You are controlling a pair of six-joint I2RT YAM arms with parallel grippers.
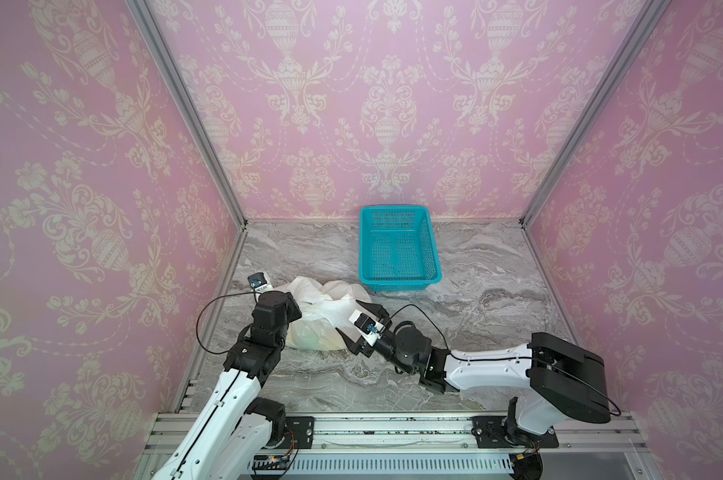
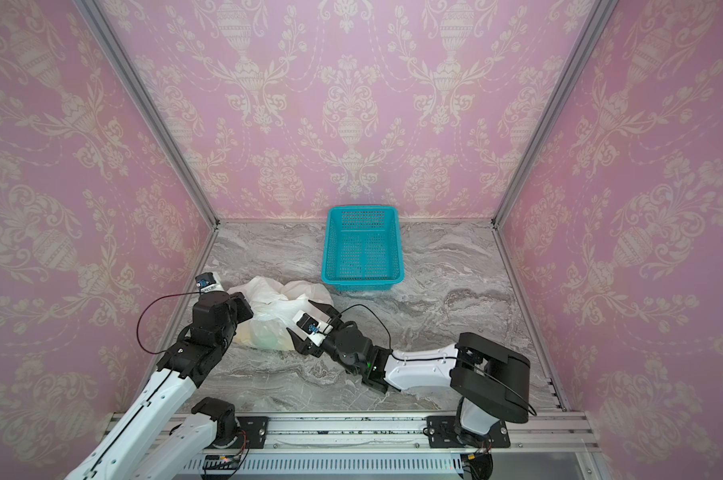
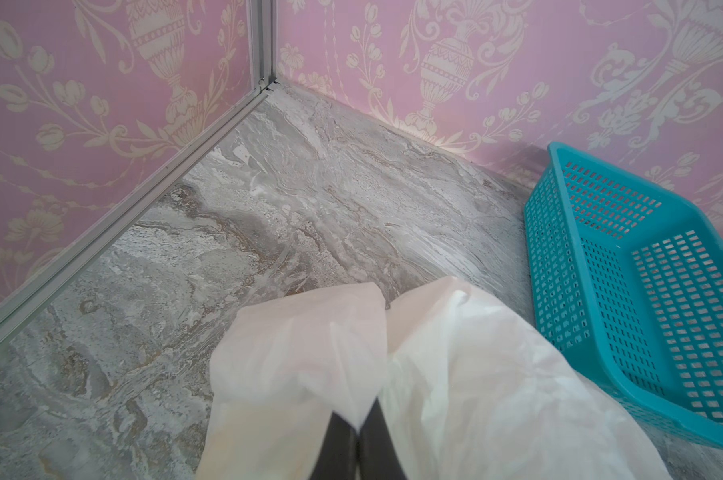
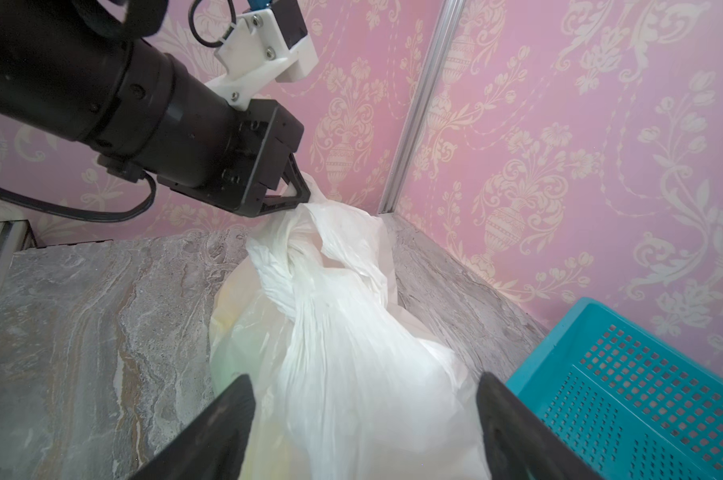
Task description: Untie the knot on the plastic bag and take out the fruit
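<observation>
Status, left to right. My left tool point(image 4: 302, 198) is clamped tight on a fold of the bag point(image 4: 351, 353), just above the knot point(image 4: 293, 253). It holds that plastic raised off the counter point(image 1: 476, 299), which I judge keeps the twist taut and exposed for the other arm. The knot is not yet undone: the handles are wound together in one rope-like bunch. The fruit point(image 1: 309, 338) is inside the bag, seen only as yellow and green tints through the plastic at its near end; I cannot count the pieces. The bag lies on the left part of the counter, near the left wall. My right tool point(image 4: 364, 378) stands wide, one jaw on either side of the bag's body, gripping nothing. I judge it is placed to close on the plastic below the knot and pull against the left hold. The basket point(image 1: 399, 284) sits just beyond the bag to the right, empty, presumably to receive the fruit.
</observation>
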